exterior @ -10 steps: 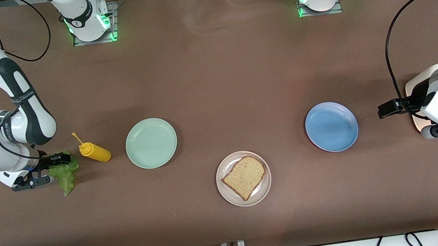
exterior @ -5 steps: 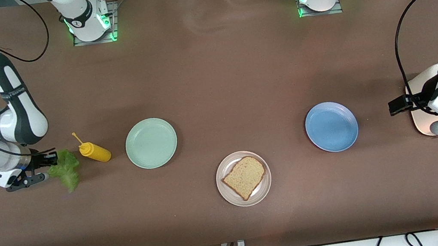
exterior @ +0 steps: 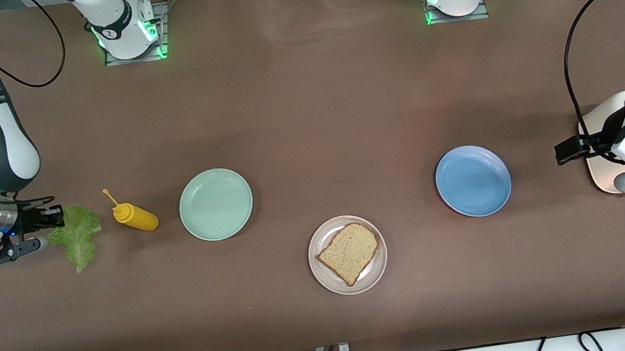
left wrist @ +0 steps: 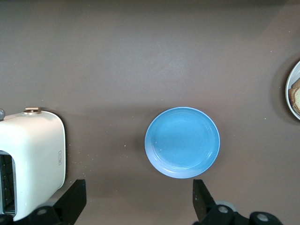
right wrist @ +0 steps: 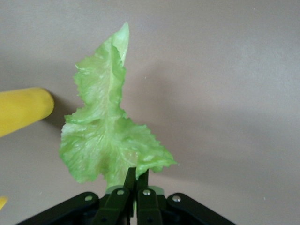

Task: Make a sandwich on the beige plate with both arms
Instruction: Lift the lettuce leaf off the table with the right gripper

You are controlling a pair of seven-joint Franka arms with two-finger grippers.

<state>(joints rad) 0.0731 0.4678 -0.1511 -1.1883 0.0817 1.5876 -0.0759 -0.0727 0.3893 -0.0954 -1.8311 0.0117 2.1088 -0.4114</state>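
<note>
Holding lettuce leaf [exterior: 76,237] clamped in my right gripper [exterior: 53,217], seemingly lifted, near table's [exterior: 302,109] right-arm edge | left gripper [left wrist: 136,206] spread wide above toaster [left wrist: 30,159], waiting | toast slice [exterior: 350,251] on beige plate [exterior: 324,278]

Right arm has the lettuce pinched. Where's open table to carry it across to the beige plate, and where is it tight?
Bare table between the mint-green plate and blue plate, above the beige plate. Tight beside the right gripper, where lettuce nears the mustard bottle. The left gripper waits open by the toaster.

No legible text, label, brand or number anywhere; markings on the arms too small to read.
</note>
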